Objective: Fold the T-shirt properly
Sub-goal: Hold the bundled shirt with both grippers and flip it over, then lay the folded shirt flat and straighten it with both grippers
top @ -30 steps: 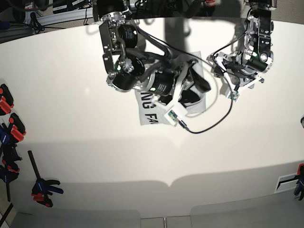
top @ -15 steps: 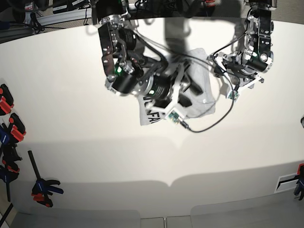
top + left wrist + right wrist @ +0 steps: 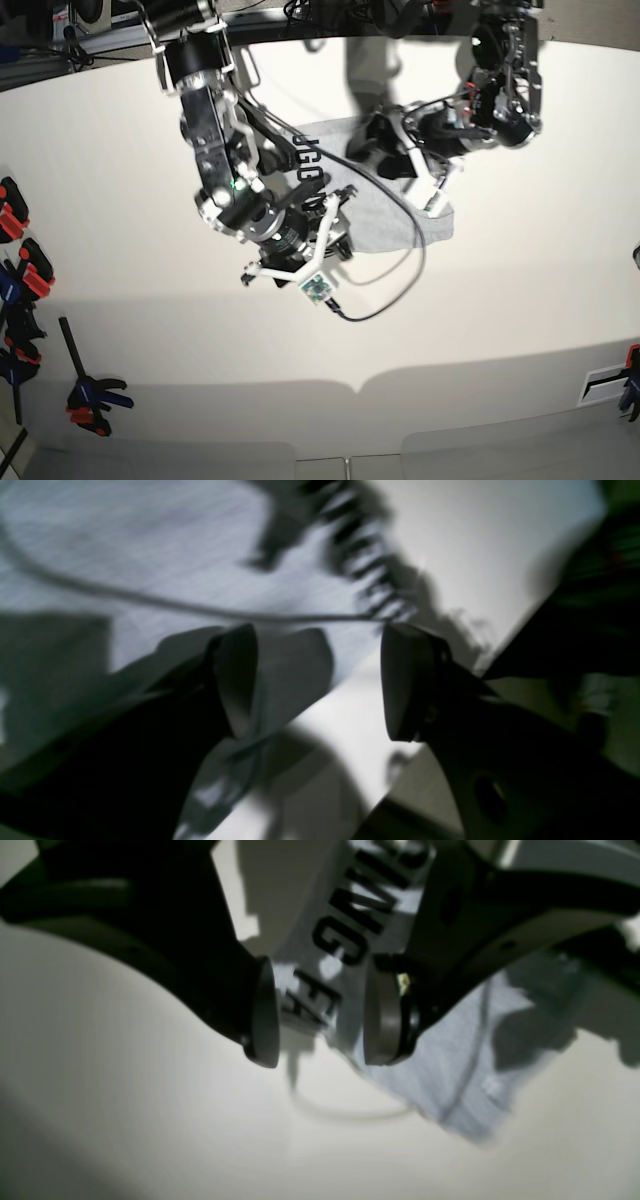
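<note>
T-shirt (image 3: 385, 205) seen bunched at upper centre of base view, lettering partly visible. Right gripper (image 3: 320, 1010) at centre-left, jaws spread, nothing held. Left gripper (image 3: 315, 680) at upper right, likewise spread, empty. Hem edge best pinched squarely, cable (image 3: 400, 270) avoided.

You can't read the T-shirt (image 3: 390, 215) lettering whole: the right arm covers part of it in the base view, and both wrist views are blurred.

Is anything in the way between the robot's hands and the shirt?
Nothing blocks the right hand; the T-shirt lies right below its open fingers. A thin cable crosses the shirt beyond the open left hand.
</note>
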Tool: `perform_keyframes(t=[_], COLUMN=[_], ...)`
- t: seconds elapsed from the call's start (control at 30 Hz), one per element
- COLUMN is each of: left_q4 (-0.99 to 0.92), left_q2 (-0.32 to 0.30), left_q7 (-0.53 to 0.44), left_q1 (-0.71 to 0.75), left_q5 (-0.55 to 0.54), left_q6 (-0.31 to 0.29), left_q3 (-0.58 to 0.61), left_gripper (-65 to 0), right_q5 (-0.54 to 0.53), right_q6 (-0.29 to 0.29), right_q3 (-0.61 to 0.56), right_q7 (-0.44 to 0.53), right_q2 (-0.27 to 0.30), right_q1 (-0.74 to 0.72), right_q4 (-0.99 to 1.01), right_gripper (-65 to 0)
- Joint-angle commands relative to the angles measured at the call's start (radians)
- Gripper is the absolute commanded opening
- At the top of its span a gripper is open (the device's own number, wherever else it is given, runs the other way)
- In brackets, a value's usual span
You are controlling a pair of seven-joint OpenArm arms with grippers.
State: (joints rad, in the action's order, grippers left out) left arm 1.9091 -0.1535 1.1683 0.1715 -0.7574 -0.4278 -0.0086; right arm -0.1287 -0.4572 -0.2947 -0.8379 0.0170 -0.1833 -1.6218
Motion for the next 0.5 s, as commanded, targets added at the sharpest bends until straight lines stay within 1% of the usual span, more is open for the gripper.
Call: perform_keyframes(t=[0.0,0.03,0.13,0.23,0.33,0.4,0.47], left_q4=[0.018,0.016,0.001,-0.076,-0.19,-0.242,-0.263], left_q2=[0.022,0.041,0.077,0.087,0.086,0.086,0.075], left_q7=[-0.026,-0.05,-0.131,-0.209,-0.213,-0.211,-0.192], left_q1=[0.006,0.018,0.072,0.119,0.113,0.098,0.077], left_q5=[-0.011,0.013,0.147,0.204,0.224,0.28,0.345], left_q6=[-0.024,-0.04,-0.043,-0.043,-0.041,-0.04,-0.04], left_q3=[-0.003,-0.003,-0.003,-0.003,-0.004,-0.004,-0.004], left_gripper=[-28.9,-28.9,-28.9,-28.9,-28.9,-28.9,-28.9], right_q5=[-0.001,0.0,-0.001,-0.002,-0.018,-0.039,-0.037], right_q6=[0.001,0.001,0.001,0.001,0.0,-0.003,-0.003], right_q3=[0.001,0.001,0.001,0.0,0.0,0.0,0.001], right_q7=[0.038,0.054,0.09,0.094,0.074,0.05,0.033], right_q2=[-0.003,-0.003,-0.004,-0.003,-0.003,-0.003,-0.002], right_q1=[-0.042,-0.058,-0.103,-0.133,-0.126,-0.118,-0.108], right_q4=[0.029,0.083,0.233,0.344,0.36,0.356,0.343], right_gripper=[-38.5,-38.6,-38.6,-38.6,-38.7,-38.7,-38.7])
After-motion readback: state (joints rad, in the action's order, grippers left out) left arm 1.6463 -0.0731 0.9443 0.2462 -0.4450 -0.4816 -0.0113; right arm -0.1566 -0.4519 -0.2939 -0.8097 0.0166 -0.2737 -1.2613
